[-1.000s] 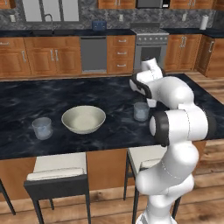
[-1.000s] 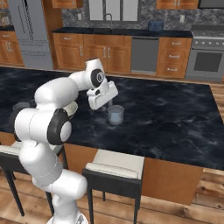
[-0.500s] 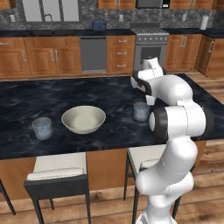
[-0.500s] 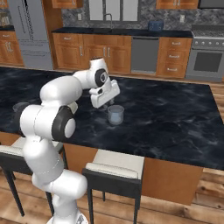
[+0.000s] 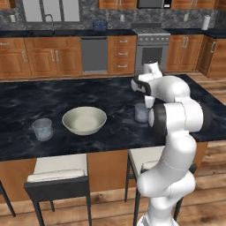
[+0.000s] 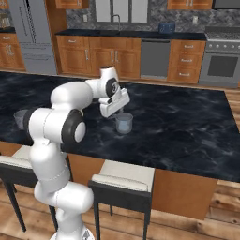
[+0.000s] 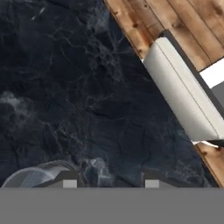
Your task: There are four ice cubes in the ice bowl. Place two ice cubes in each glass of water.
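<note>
Nearest the cameras, two stools with pale cushions (image 5: 57, 167) stand tucked under the near edge of the dark marble island counter (image 6: 187, 126). On the counter, toward its left end, one glass of water (image 5: 43, 129) stands near the front edge; just to its right, apart from it, sits the cream ice bowl (image 5: 84, 120). No ice cubes can be made out in it from this angle. Further right, the second glass (image 6: 123, 123) stands near the middle of the counter's depth, partly hidden in the left base view by the white arm. The gripper (image 6: 117, 110) hangs just above this glass's rim, its jaws parted partway; whether they pinch an ice cube cannot be told. In the hand view the glass's rim (image 7: 37, 175) shows by the left fingertip. Beyond the island run wooden cabinets (image 5: 39, 57), a dishwasher (image 5: 94, 54) and a stove (image 5: 152, 46).
</note>
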